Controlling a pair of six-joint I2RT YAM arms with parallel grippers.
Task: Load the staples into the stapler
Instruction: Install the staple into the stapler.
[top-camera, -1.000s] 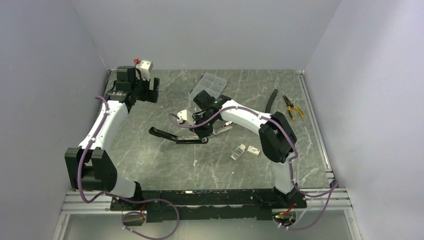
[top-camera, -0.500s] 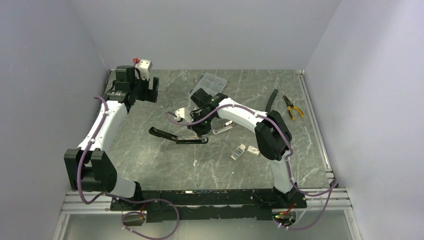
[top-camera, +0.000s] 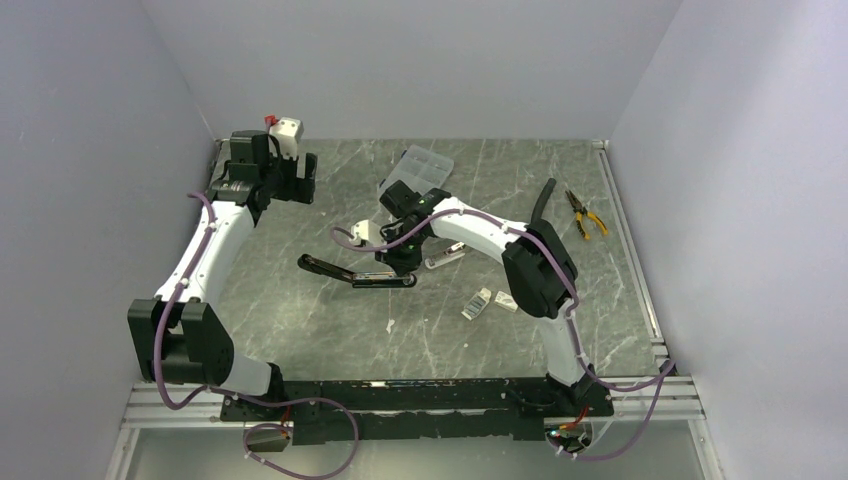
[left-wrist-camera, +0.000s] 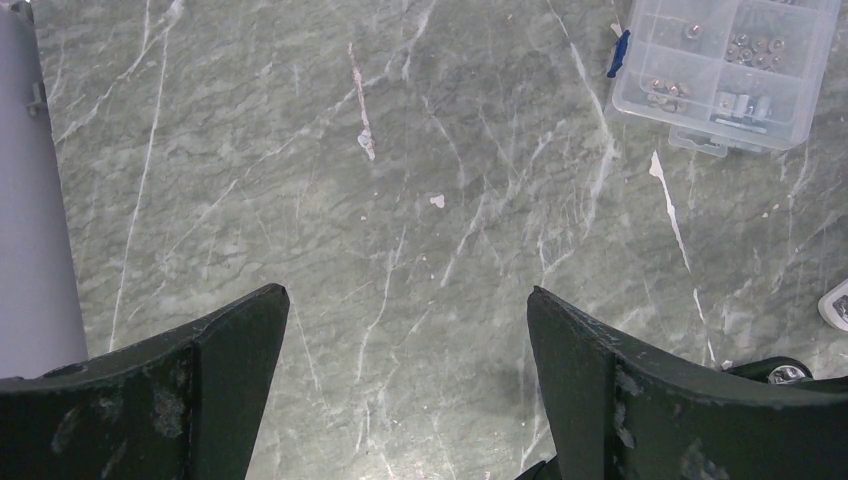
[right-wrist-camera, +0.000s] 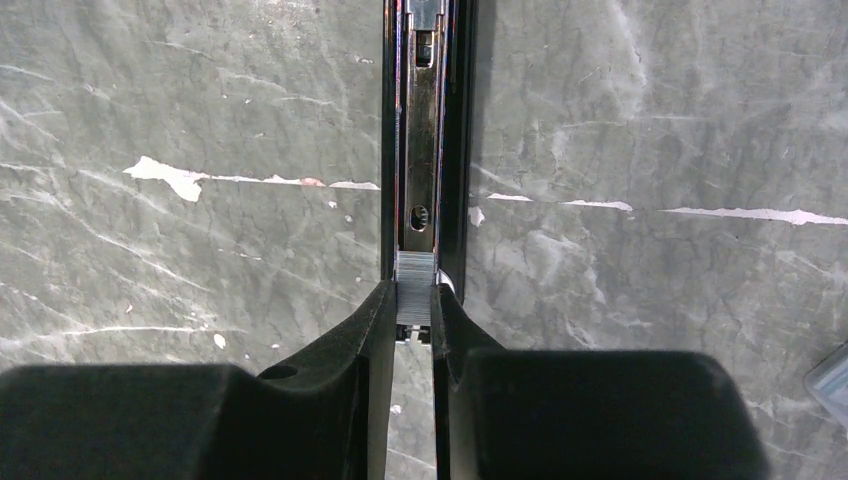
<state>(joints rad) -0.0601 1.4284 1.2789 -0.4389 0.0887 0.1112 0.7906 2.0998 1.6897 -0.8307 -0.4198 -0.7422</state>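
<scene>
currently, the right fingers (right-wrist-camera: 340, 350) were pinching a short strip of staples (right-wrist-camera: 415, 300) between their tips, one finger pressed on each side of the strip. the stapler (top-camera: 355, 275) lay opened out flat near the middle of the desk (top-camera: 330, 330), and its loading channel (right-wrist-camera: 425, 150) faced up.

key relation: in the right wrist view the channel ran straight away from the fingertips, and the strip sat at the channel's near end with its long axis in line with the channel. the strip appeared centred between the channel walls. whether it was already seated on the rail could not be told. the next move would probably call for lowering or sliding the strip along this axis without twisting it, since a tilted strip could jam against a wall.

the right arm was the nearer one by far. the left fingers (left-wrist-camera: 220, 360) were spread wide with nothing between them, over bare desk at the far left corner, well apart from the stapler, with a clear case (left-wrist-camera: 725, 70) beyond them.

compared with one second earlier, the right elbow had swung inward toward the left, and the wrist had shifted slightly along the stapler. the stapler and the left arm had not moved.
</scene>
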